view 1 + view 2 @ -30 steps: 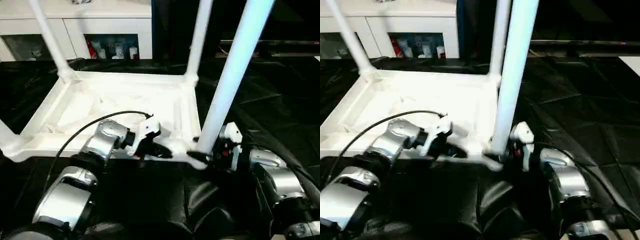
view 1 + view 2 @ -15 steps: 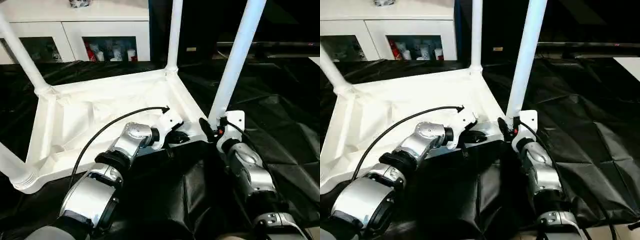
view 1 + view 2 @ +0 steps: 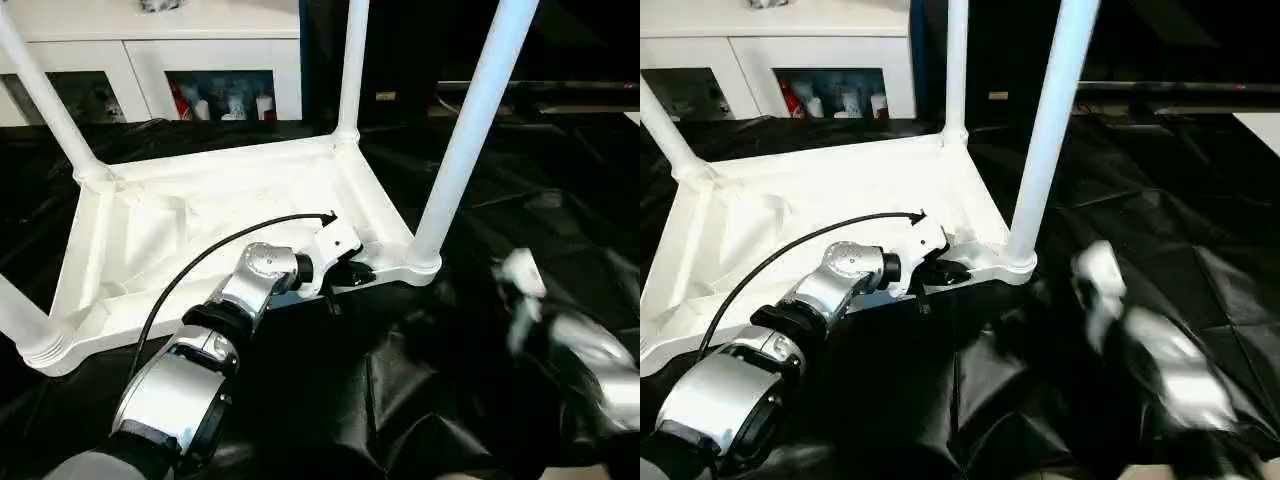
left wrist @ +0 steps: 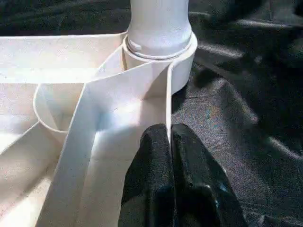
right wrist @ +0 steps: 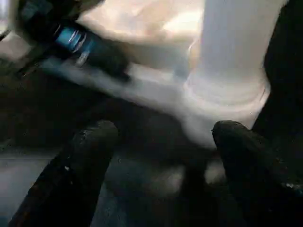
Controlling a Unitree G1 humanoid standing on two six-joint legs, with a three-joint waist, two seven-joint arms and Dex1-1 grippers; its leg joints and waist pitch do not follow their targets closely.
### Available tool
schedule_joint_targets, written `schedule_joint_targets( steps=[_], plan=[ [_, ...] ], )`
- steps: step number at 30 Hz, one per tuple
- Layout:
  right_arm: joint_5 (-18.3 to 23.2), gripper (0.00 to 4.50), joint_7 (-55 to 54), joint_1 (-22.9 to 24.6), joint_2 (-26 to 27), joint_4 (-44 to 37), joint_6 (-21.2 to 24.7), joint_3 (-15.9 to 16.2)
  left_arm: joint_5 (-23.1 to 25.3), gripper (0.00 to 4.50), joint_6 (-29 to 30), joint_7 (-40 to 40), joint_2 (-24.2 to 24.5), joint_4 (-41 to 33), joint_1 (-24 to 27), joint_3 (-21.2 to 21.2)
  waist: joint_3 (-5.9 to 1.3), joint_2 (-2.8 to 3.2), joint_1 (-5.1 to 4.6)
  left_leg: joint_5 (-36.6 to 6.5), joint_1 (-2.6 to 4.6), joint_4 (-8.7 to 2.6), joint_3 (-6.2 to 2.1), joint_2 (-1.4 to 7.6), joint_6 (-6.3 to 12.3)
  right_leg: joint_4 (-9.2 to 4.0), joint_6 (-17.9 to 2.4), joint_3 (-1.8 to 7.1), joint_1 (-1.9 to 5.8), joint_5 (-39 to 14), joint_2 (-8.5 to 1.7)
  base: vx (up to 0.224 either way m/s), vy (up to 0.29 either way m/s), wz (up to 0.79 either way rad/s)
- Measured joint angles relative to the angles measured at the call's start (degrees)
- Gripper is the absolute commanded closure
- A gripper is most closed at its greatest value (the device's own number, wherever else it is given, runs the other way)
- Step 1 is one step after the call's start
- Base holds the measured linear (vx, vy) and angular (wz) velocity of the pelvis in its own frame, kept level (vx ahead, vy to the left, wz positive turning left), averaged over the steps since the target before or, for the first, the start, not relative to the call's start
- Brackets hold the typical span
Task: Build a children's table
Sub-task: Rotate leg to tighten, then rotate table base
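— So, item one, far left?

— Tabletop [image 3: 200, 215]: white plastic, lying upside down on black sheeting [image 3: 560, 170], ribbed underside facing up. Four white tube legs stand up from its corner sockets. Near-left leg [image 3: 20, 315] at the picture's left edge; far-left leg [image 3: 45, 95] slanting up toward a white cabinet [image 3: 150, 45] behind.

— Next along?

— Left arm [image 3: 180, 375], silver, black cable looping over it, reaching forward to the tabletop's near rim. Left hand [image 4: 170, 142]: two black fingers pressed together, no gap between them. In the left wrist view the rim wall's edge runs right up to the fingertips, just short of the near-right corner socket; whether the rim is pinched or merely touched, cannot tell.

— Centre?

— Far-right leg [image 3: 350, 65], upright, seated in its socket. Cabinet shelf behind holds small red and white items, too small to identify.

— Right of that?

— Near-right leg [image 3: 470, 125], tall, seated in the corner socket [image 3: 420, 262], collar flush on the socket ring.

— And the last entry?

— Right hand [image 5: 161, 137]: fingers spread wide apart, nothing between them. It sits clear of the near-right leg, over the black sheeting, blurred in the head views [image 3: 520, 290]. Right wrist view looks past both fingers at the leg's base and socket, apart from them.
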Motion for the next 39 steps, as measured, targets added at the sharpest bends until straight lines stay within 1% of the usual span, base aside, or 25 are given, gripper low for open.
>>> schedule_joint_targets(
  steps=[2, 3, 5, 8, 9, 11, 12, 13, 14, 16, 17, 19, 21, 22, 23, 24, 25, 27, 29, 30, 31, 32, 33, 35, 39],
  plan=[
    [1.4, 0.85, 1.6, 0.1, -1.5, -0.6, 1.2, -1.7, 0.0, 4.50, -0.1, -0.2, 0.3, -0.3, 0.2, 0.0, 0.00, -0.01, -0.09, 0.0, 0.01, 0.00, -0.01, 0.00, 0.00, 0.00, 0.0, -0.01, -0.01, 0.0, 0.00, 0.000, 0.000, 0.00],
    [2.5, 0.85, 2.5, 0.5, -2.6, -2.1, 2.0, -1.9, 0.0, 4.50, -0.2, -0.3, 0.4, -0.8, 0.6, 0.0, -0.01, 0.01, -0.06, 0.0, 0.01, 0.00, -0.01, 0.00, 0.00, 0.00, 0.0, -0.01, -0.02, 0.0, 0.00, 0.000, 0.000, 0.00],
    [4.5, 0.85, 4.3, 1.4, -3.7, -5.9, 3.8, -1.9, -1.0, 4.50, -0.9, -1.0, 0.7, -2.8, 2.3, 0.9, 0.02, -0.09, -0.04, 0.0, 0.04, -0.03, -0.04, 0.06, 0.03, 0.02, 0.1, -0.05, -0.01, -0.1, 0.03, 0.000, 0.000, 0.00],
    [4.9, 0.85, 5.0, 1.6, -2.1, -7.0, 4.3, -0.7, -4.4, 4.50, -1.0, -2.9, 1.4, -6.2, 5.2, 2.9, 0.14, -0.36, 0.11, 0.1, -0.14, -0.03, -0.07, 0.18, 0.21, 0.03, 0.2, -0.22, -0.14, -0.1, 0.07, 0.000, 0.000, 0.00],
    [4.9, 0.82, 4.9, 1.5, -1.5, -7.0, 4.4, -0.1, -4.8, 4.14, -1.0, -3.3, 1.6, -7.2, 5.8, 3.0, 0.14, -0.36, 0.25, 0.1, -0.25, -0.02, -0.06, 0.18, 0.23, 0.03, 0.2, -0.22, -0.23, -0.1, 0.06, 0.000, 0.000, 0.00],
    [5.0, 0.82, 4.8, 1.0, 1.7, -7.3, 4.9, 1.3, -7.4, 4.09, 2.4, -4.6, 3.2, -15.5, 10.0, 4.2, 0.17, -0.65, 0.11, 0.1, -0.53, 0.01, -0.06, 0.20, 0.25, 0.21, 0.2, -0.19, -0.60, -0.1, 0.06, 0.000, 0.000, 0.00],
    [5.2, 0.82, 4.8, 0.9, 2.7, -7.6, 5.3, 2.1, -8.6, 4.05, 4.0, -5.1, 4.0, -19.0, 11.8, 4.7, 0.14, -0.75, 0.15, 0.1, -0.81, 0.10, -0.06, 0.21, 0.25, 0.34, 0.1, -0.20, -0.92, -0.1, 0.06, 0.000, 0.000, 0.00],
    [5.3, 0.82, 4.7, 0.6, 3.8, -7.9, 5.6, 3.1, -10.0, 3.94, 6.5, -5.6, 5.1, -24.2, 14.3, 5.4, 0.16, -0.79, 0.26, 0.2, -1.06, 0.22, -0.06, 0.23, 0.26, 0.54, 0.1, -0.19, -1.20, -0.1, 0.06, 0.000, 0.000, 0.00],
    [5.4, 0.82, 4.6, 0.5, 4.3, -8.2, 5.7, 3.7, -10.8, 3.80, 8.2, -5.7, 5.7, -27.3, 15.9, 5.9, 0.17, -0.79, 0.48, 0.2, -1.08, 0.26, -0.04, 0.23, 0.26, 0.64, 0.0, -0.18, -1.25, -0.2, 0.05, 0.000, 0.000, 0.00],
    [5.4, 0.82, 2.9, -0.9, 6.4, -8.4, 5.6, 4.1, -13.3, 3.63, 12.7, -5.9, 8.3, -37.2, 21.3, 7.5, 0.19, -0.84, 0.64, 0.2, -1.04, 0.31, -0.03, 0.24, 0.24, 0.78, 0.0, -0.15, -1.28, -0.2, 0.04, 0.000, 0.000, 0.00],
    [5.3, 0.82, 1.6, -1.6, 7.6, -8.3, 5.3, 4.2, -14.4, 3.63, 14.7, -5.9, 9.5, -41.5, 23.7, 8.4, 0.20, -0.88, 0.64, 0.2, -1.01, 0.31, -0.03, 0.24, 0.20, 0.82, 0.0, -0.14, -1.27, -0.2, 0.04, 0.000, 0.000, 0.00],
    [5.1, 0.82, -1.8, -3.7, 11.5, -7.3, 3.7, 3.9, -17.1, 3.42, 18.6, -5.2, 12.9, -51.3, 29.9, 11.4, 0.39, -1.17, 0.18, 0.1, -0.87, 0.26, -0.06, 0.24, -0.18, 0.89, 0.0, -0.09, -1.26, -0.2, 0.05, 0.000, 0.000, 0.00],
    [4.5, 0.82, -4.7, -5.7, 13.5, -5.0, 2.3, 3.4, -18.9, 3.21, 21.7, -4.6, 14.8, -57.1, 33.7, 14.3, 0.63, -1.50, 0.04, 0.1, -0.86, 0.19, -0.05, 0.23, -0.24, 0.89, 0.0, -0.07, -1.25, -0.2, 0.05, 0.000, 0.000, 0.00],
    [4.3, 0.82, -7.0, -7.3, 15.1, -3.2, 1.3, 2.6, -20.5, 3.19, 23.9, -4.5, 16.6, -61.4, 36.9, 16.5, 0.89, -1.79, -0.09, 0.1, -0.83, 0.15, -0.05, 0.23, -0.31, 0.89, 0.1, -0.04, -1.25, -0.2, 0.06, 0.000, 0.000, 0.00],
    [4.1, 0.82, -8.0, -7.8, 15.3, -2.5, 0.6, 2.0, -21.0, 3.06, 25.1, -4.4, 17.3, -62.9, 38.2, 17.6, 1.00, -1.94, 0.11, 0.1, -0.84, 0.15, -0.05, 0.22, -0.33, 0.84, 0.1, -0.04, -1.22, -0.3, 0.06, 0.000, 0.000, 0.00],
    [3.6, 0.82, -9.6, -8.8, 15.8, -1.1, 0.1, 1.8, -21.7, 3.06, 26.5, -4.5, 18.4, -64.5, 40.1, 18.9, 1.08, -2.00, 0.10, 0.1, -0.81, 0.13, -0.03, 0.22, -0.33, 0.82, 0.2, 0.00, -1.16, -0.3, 0.07, 0.000, 0.000, 0.00],
    [2.7, 0.82, -12.6, -11.0, 17.0, 1.8, -0.9, 1.3, -23.0, 2.92, 29.1, -5.6, 21.2, -67.9, 44.2, 20.5, 1.21, -2.16, -0.32, 0.1, -0.78, 0.10, 0.09, 0.21, -0.35, 0.82, 0.3, 0.18, -1.17, -0.4, 0.09, 0.000, 0.000, 0.00],
    [1.4, 0.82, -17.4, -13.7, 17.7, 5.8, -2.5, 0.5, -24.5, 2.78, 32.8, -7.8, 24.7, -71.2, 50.4, 22.8, 1.41, -2.22, -0.59, 0.1, -0.80, 0.11, 0.07, 0.17, -0.35, 0.71, 0.3, 0.24, -1.21, -0.4, 0.09, 0.000, 0.000, 0.00],
    [0.3, 0.82, -21.6, -15.8, 17.7, 10.1, -4.5, -0.9, -25.3, 2.69, 36.4, -9.8, 27.8, -73.5, 56.9, 25.6, 1.62, -2.23, -0.39, 0.1, -0.77, -0.04, 0.08, 0.10, -0.35, 0.43, 0.4, 0.32, -1.32, -0.4, 0.13, 0.000, 0.000, 0.00],
    [0.0, 0.82, -23.4, -16.5, 17.7, 11.5, -5.3, -1.7, -25.4, 2.59, 37.7, -10.6, 29.1, -73.9, 59.4, 26.5, 1.68, -2.21, -0.22, 0.1, -0.74, -0.12, 0.08, 0.10, -0.35, 0.28, 0.4, 0.33, -1.29, -0.4, 0.16, 0.000, 0.000, 0.00],
    [-0.8, 0.82, -25.8, -17.9, 18.1, 13.9, -6.3, -2.0, -25.8, 2.48, 39.6, -11.4, 31.0, -75.0, 63.2, 28.0, 1.72, -2.22, -0.29, 0.1, -0.75, -0.18, 0.09, 0.07, -0.35, 0.24, 0.3, 0.36, -1.20, -0.4, 0.16, 0.000, 0.000, 0.00],
    [-1.4, 0.82, -27.4, -18.8, 18.2, 15.6, -7.0, -2.2, -26.2, 2.48, 41.1, -11.8, 32.2, -75.9, 65.5, 29.0, 1.75, -2.23, -0.24, 0.1, -0.76, -0.19, 0.10, 0.07, -0.35, 0.21, 0.3, 0.36, -1.14, -0.4, 0.16, 0.000, 0.000, 0.00],
    [-1.9, 0.82, -29.0, -19.6, 18.5, 17.0, -7.6, -2.5, -26.8, 2.34, 42.3, -12.3, 33.3, -76.8, 67.4, 29.7, 1.76, -2.23, -0.19, 0.1, -0.76, -0.22, 0.11, 0.07, -0.35, 0.18, 0.1, 0.36, -1.13, -0.3, 0.16, 0.000, 0.000, 0.00],
    [-3.0, 0.82, -32.2, -22.2, 19.4, 20.9, -9.8, -2.6, -27.7, 2.24, 44.9, -14.3, 35.9, -80.0, 72.6, 31.4, 1.81, -2.29, -0.22, 0.1, -0.69, -0.40, 0.12, 0.06, -0.35, 0.08, 0.1, 0.39, -1.13, -0.3, 0.19, 0.000, 0.000, 0.00],
    [-3.4, 0.82, -34.7, -25.5, 20.2, 26.1, -12.5, -3.9, -29.0, 1.86, 48.4, -17.2, 39.8, -81.5, 80.2, 39.3, 1.98, -2.56, -0.27, 0.2, -0.68, -0.68, 0.14, 0.06, -0.42, 0.10, 0.1, 0.41, -1.04, -0.3, 0.23, 0.000, 0.000, 0.00]
  ],
)
